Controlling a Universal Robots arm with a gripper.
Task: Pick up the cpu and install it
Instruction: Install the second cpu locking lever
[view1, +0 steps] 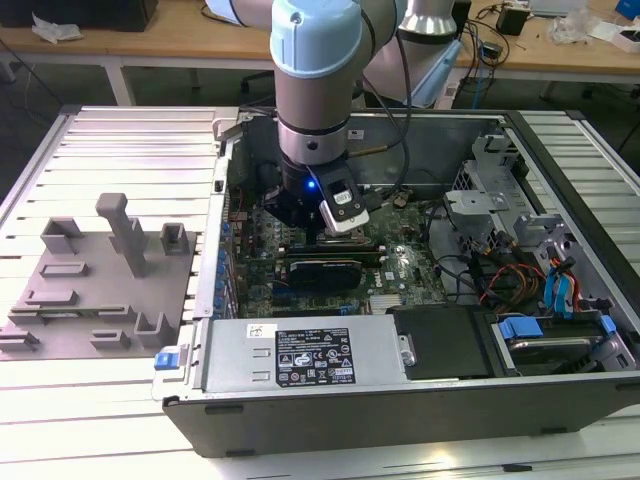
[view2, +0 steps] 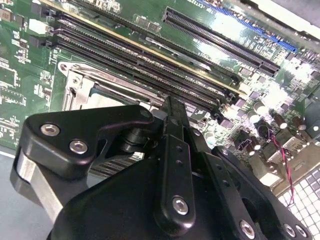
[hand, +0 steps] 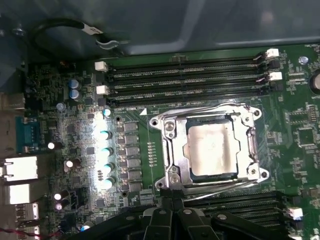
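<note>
the open computer case (view1: 400, 300) is seen from above and in front in the exterior view, at some distance. the motherboard (hand: 310, 130) is viewed closely, looking down, in both wrist views; the cpu socket (hand: 210, 147) is shared by both.

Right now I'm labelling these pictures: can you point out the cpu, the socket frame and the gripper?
cpu (hand: 212, 150), first wrist view, middle of its silvery top.
socket frame (hand: 171, 145), first wrist view, its metal side bar.
gripper (hand: 172, 210), first wrist view, between the fingertips.
</note>
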